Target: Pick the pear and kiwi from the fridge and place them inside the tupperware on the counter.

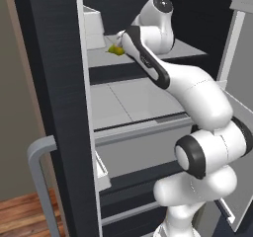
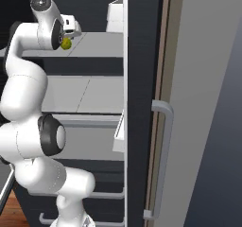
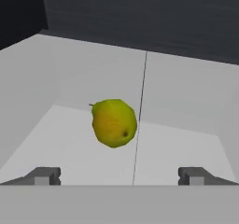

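The arm reaches deep into the open fridge (image 1: 59, 107), up at the pale grey upper shelf (image 1: 188, 48). There sits the pear (image 3: 114, 123), yellow-green, resting on the shelf straight ahead of the gripper (image 3: 119, 176) in the hand view, a shade left of centre. The fingers (image 3: 44, 175) stand wide apart, nothing between them, spread to take the fruit's rounder body. From the left base view the pear (image 1: 116, 50) peeks out just beside the wrist; from the right base view it (image 2: 65, 43) glows just under the hand. The hand looks lined up for a slanting approach from above, and a slight shift left would centre the fruit. Round fruit may roll if nudged, so a clean closing matters.
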